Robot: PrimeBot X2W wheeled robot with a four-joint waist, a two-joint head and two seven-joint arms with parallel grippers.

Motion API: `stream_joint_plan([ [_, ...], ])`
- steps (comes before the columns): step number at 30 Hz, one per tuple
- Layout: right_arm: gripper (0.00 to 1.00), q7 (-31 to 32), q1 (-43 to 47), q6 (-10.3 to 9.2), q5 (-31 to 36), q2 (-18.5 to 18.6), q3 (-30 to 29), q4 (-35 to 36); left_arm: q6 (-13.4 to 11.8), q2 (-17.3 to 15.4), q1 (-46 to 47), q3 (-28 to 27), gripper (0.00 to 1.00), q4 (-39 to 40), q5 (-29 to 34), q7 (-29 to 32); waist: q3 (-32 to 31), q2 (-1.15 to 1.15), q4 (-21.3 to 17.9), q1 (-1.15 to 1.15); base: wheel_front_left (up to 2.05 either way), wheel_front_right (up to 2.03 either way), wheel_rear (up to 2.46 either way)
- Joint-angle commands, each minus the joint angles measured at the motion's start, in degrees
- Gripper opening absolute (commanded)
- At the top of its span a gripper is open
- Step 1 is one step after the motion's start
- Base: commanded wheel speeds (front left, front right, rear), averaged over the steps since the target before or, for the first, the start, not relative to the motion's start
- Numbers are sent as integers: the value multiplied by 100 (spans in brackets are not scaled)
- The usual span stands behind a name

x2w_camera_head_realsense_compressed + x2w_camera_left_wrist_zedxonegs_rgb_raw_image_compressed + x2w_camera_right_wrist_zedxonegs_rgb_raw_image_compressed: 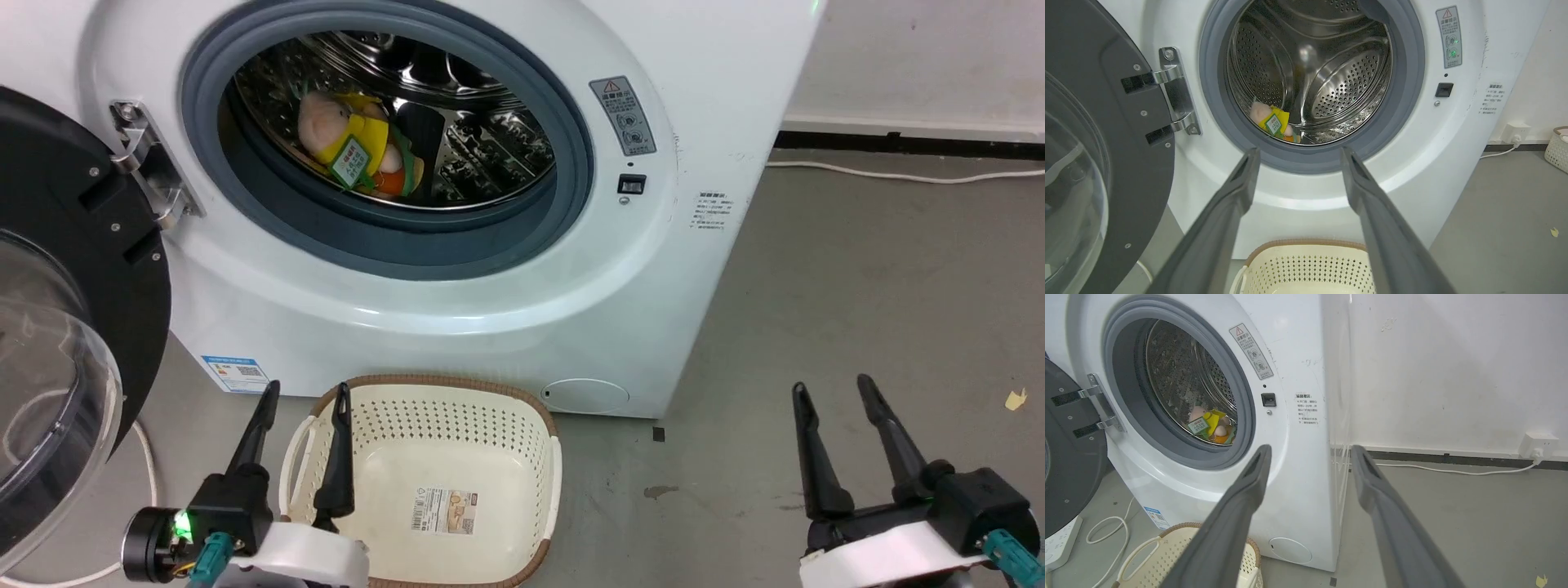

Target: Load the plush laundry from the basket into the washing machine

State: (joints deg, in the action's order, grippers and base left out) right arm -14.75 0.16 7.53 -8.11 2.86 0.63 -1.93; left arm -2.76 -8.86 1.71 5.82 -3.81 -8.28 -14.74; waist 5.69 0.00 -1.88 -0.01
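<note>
**Position of the load.** The toy [353, 140] lies inside the drum [490, 155] of the washer [506, 318], low on the left side, just behind the grey ring [384, 245]. Its tag faces the opening. Judged from the drum's curve, it has settled at the lowest point. The basket [457, 425] shows a bare bottom with its barcode sticker [445, 510] uncovered, so the loading step appears complete.

**Grippers.** The left gripper [308, 388] hangs low over the basket's left edge, fingers spread, nothing between them. The right gripper [831, 384] sits over the floor [882, 269] well to the right of the washer, also spread and holding nothing. Both are apart from the porthole, which leaves the opening unobstructed.

**Layout.** The basket stands on the floor directly below the porthole, close to the washer's front; this placement likely keeps the transfer path short. The door [82, 237] is swung wide to the left on its metal hinge [151, 167], out of the arms' way.

**Materials and shapes.**
- Drum: polished steel, perforated, with raised ribs; highly reflective.
- Ring: smooth matt rubber, circular.
- Door: black round frame with a clear bulging dome.
- Basket: cream perforated plastic, rounded-rectangular, brown rim of woven look, looped side handles.
- Toy: soft plush, pale pink round head, yellow body, orange and green parts.
- Fingers: long, dark, tapering.
</note>
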Motion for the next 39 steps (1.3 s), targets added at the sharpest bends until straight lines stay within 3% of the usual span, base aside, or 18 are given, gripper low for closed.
stream_joint_plan([
  [1,100,-25,55,-4,-18,1,21,-27,25,6,-63,-12,100,-25,38,-26,-3,0,2,1,0,0,0],
  [7,100,-25,43,-4,22,1,18,-92,153,50,-7,8,100,-178,108,-26,4,0,19,1,0,0,0],
  [8,0,2,-1,0,8,0,16,-81,142,49,0,8,0,-180,96,1,4,0,20,1,0,0,0],
  [39,0,315,-5,-1,178,0,-5,-23,169,170,-36,-105,0,-64,258,319,-119,0,56,1,0,0,0],
])
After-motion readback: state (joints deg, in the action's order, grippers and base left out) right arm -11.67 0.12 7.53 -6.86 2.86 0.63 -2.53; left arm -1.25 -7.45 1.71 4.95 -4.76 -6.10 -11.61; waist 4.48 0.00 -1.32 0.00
